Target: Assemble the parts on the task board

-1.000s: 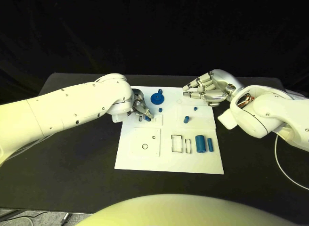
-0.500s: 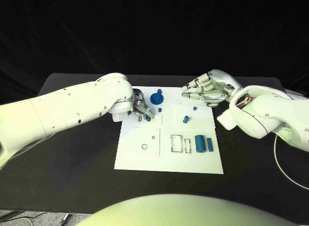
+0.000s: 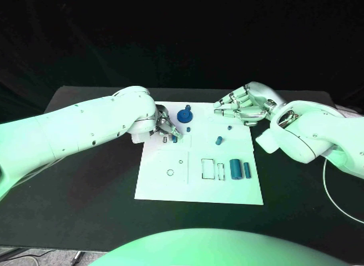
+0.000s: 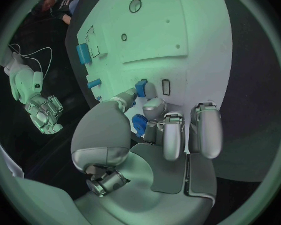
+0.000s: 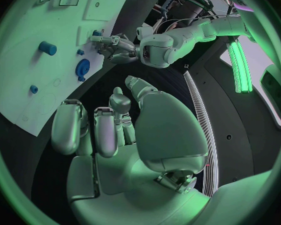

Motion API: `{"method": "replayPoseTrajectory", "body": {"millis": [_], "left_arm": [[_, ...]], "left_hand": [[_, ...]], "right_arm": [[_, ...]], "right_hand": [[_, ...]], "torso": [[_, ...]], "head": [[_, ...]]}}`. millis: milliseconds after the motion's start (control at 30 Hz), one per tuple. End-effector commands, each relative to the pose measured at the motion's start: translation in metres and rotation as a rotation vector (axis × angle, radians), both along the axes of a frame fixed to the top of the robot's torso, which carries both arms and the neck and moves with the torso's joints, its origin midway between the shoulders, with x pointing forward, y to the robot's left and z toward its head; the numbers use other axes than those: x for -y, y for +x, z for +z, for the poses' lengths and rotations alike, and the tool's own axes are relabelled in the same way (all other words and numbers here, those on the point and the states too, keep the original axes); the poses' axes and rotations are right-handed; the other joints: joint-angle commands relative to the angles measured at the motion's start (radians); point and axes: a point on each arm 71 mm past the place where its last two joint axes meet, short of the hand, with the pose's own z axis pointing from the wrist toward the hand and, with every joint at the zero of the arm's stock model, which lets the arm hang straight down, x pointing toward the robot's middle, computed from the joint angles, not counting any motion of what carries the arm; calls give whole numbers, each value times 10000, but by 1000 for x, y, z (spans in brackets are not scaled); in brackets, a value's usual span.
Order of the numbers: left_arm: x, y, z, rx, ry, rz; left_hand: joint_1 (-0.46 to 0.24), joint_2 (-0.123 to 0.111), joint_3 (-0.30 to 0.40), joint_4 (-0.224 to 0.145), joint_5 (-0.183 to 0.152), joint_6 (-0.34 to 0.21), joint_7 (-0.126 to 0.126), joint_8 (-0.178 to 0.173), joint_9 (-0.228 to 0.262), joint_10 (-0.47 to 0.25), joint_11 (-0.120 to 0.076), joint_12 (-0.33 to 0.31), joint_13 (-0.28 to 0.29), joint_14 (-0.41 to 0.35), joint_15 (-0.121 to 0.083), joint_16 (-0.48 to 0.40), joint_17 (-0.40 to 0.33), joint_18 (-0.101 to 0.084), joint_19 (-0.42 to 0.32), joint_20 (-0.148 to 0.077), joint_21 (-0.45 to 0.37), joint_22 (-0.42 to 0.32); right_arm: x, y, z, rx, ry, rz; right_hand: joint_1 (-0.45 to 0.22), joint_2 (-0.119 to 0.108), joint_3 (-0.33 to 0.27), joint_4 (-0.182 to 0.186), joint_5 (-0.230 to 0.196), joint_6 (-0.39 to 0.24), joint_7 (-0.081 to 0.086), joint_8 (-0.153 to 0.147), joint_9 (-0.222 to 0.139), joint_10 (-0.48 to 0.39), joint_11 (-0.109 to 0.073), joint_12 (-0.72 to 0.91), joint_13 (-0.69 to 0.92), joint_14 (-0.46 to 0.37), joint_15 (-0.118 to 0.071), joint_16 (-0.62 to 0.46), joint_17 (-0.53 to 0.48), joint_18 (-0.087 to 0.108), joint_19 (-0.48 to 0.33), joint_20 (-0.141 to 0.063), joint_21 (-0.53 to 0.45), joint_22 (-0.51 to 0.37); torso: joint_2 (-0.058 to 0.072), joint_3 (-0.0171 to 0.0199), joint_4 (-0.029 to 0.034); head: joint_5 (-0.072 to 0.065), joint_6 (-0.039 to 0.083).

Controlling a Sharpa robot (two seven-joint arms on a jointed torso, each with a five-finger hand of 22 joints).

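We have our left hand (image 3: 167,128) low over the far left part of the task board (image 3: 200,188), fingers pinching a small blue part (image 4: 141,88) whose tip touches the white surface next to a small slot (image 4: 166,87). Our right hand (image 3: 242,106) hovers above the board's far edge, fingers curled in and holding nothing. To seat this well, we should probably keep the part upright, line it up with the slot and press straight down. More blue parts (image 3: 234,169) wait near the board's right side on the worktop (image 3: 86,194).
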Motion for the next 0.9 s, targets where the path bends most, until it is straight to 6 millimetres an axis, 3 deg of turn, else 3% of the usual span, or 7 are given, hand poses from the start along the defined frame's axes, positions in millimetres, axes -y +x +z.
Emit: {"method": "replayPoseTrajectory", "body": {"millis": [33, 300, 600, 900], "left_arm": [[-6, -2, -6, -328, 731, 323], [-11, 0, -6, -202, 643, 550], [-13, -2, -3, -61, 361, 741], [-20, -3, 18, 162, -383, 1006]], "left_hand": [[-182, -14, -296, 105, -51, 31, 63, -27, -21, 25, 43, -19, -1, 1051, -88, 31, 2635, -205, 569, -96, 36, 1700], [-201, 0, -1492, 432, -240, 81, 42, -29, -186, 60, 29, -21, 46, 1051, -103, 31, 2635, -212, 585, -109, 52, 1735], [-79, 142, -2334, 766, -464, 102, 24, 8, -307, 92, 15, -11, 96, 1051, -118, 31, 2635, -217, 599, -125, 66, 1765], [14, 293, -3000, 1164, -688, 69, 27, 42, -404, 64, 12, -72, 47, 1051, -125, 31, 2635, -193, 576, -136, -39, 1718]], "right_arm": [[-2, -1, 0, 22, 19, 191], [-1, -1, 0, 32, 5, 195], [-1, 0, 0, 28, -17, 207], [1, 2, -1, 30, -46, 150]], "right_hand": [[-85, -4, -74, 1, -34, -65, -11, -60, -4, -63, 2, -57, -9, 616, 88, -24, 802, 159, -27, 12, -60, -9], [-92, -5, -81, 5, -37, -69, -10, -62, -5, -67, 3, -64, -14, 615, 89, -31, 796, 160, -30, 13, -66, -17], [-92, -5, -81, 5, -37, -69, -10, -62, -5, -67, 3, -64, -14, 615, 89, -31, 796, 160, -30, 13, -66, -17], [-96, 2, -90, 9, -28, -75, -10, -66, -6, -65, 3, -54, -10, 613, 89, -39, 789, 162, -32, 13, -73, -25]], "torso": [[0, 1, -1], [-2, -8, 3], [1, -6, -1], [-2, 3, 11]], "head": [[4, 0], [3, 0], [-4, 0], [21, 0]]}}
